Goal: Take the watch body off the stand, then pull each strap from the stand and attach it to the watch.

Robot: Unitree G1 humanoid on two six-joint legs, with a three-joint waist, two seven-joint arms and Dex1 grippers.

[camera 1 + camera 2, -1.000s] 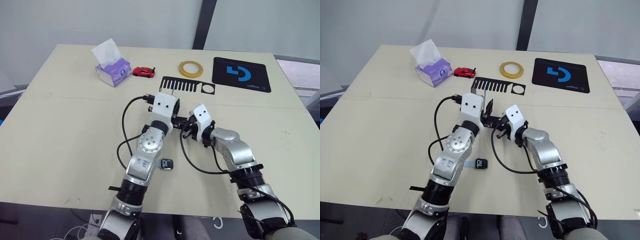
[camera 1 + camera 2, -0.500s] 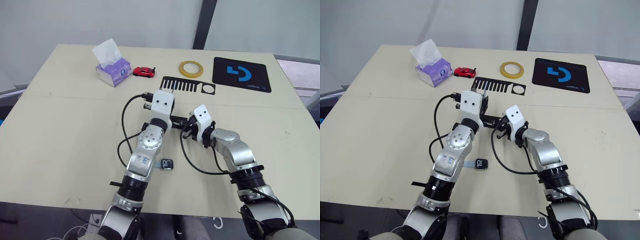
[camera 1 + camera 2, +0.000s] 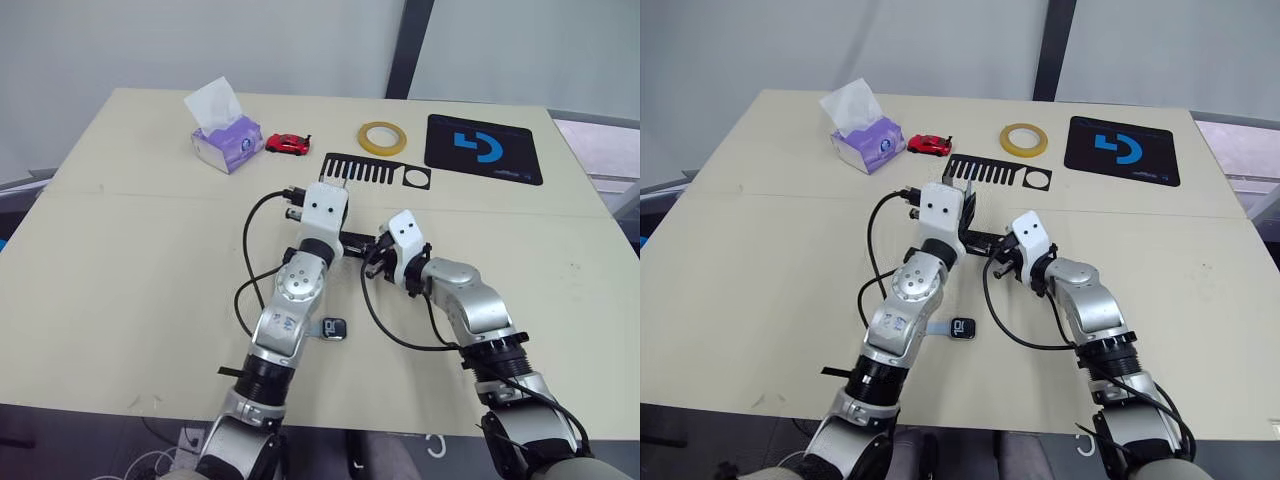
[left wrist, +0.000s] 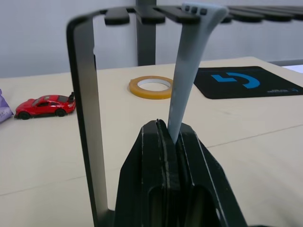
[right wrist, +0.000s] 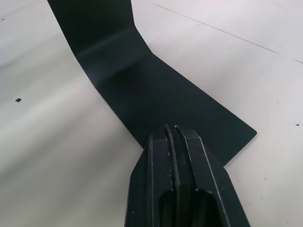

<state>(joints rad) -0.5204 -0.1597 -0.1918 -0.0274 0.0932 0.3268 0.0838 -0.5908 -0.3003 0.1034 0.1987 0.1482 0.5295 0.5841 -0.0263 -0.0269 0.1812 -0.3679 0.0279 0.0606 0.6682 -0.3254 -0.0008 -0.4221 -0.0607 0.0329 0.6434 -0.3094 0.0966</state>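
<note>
The black stand (image 3: 375,170) stands mid-table, its comb-like top plate toward the far side. A pale grey-blue strap (image 4: 189,71) hangs from that top plate, and my left gripper (image 4: 166,130) is shut on its lower end, beside the stand's upright (image 4: 87,118). My right gripper (image 5: 173,130) is shut on the edge of the stand's flat foot (image 5: 156,90). The watch body (image 3: 334,327) lies flat on the table nearer to me, just right of my left forearm. A pale strap end (image 3: 938,328) shows at its left side, partly hidden by the arm.
A tissue box (image 3: 226,140), a red toy car (image 3: 288,144), a yellow tape roll (image 3: 382,137) and a black mat with a blue logo (image 3: 484,148) line the far side of the table. Black cables loop beside both forearms.
My left wrist has shifted slightly left and toward the stand's top plate. The right arm and the watch body have stayed where they were.
</note>
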